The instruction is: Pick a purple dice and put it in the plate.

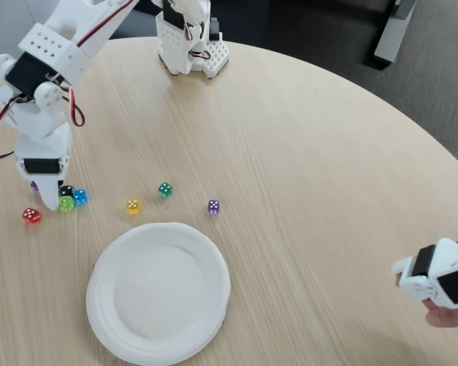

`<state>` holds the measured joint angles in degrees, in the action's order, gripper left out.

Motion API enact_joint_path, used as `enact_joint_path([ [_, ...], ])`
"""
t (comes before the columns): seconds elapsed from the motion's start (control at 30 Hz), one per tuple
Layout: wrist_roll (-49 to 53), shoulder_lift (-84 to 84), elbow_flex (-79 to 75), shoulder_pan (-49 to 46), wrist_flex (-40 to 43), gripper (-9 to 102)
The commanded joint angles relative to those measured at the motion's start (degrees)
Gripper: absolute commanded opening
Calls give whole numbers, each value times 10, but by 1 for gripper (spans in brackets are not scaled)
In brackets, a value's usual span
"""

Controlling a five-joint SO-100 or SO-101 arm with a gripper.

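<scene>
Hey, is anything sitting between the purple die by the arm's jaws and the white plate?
Yes. A lime green die, with a black die and a blue die beside it, sits just plate-side of the purple die at the gripper. Lifting over them toward the plate should probably clear them.

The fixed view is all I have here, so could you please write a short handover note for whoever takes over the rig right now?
Gripper: lowered to the table at the left end of the row of dice, a bit of purple showing at its left side; whether it is open or shut cannot be told.
Purple dice: one lies free on the table, just above the plate's upper right rim.
Plate: white, near the front edge, nothing in it.
Other dice: red, light green, black, blue, yellow, green.
Done: nothing delivered.
Left: grasp a purple dice, carry it over, release in the plate.
</scene>
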<state>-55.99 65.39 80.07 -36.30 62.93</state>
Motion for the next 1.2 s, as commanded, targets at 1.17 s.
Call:
enact_joint_path([
  [1.17, 2, 6, -6, -10, 2, 5],
])
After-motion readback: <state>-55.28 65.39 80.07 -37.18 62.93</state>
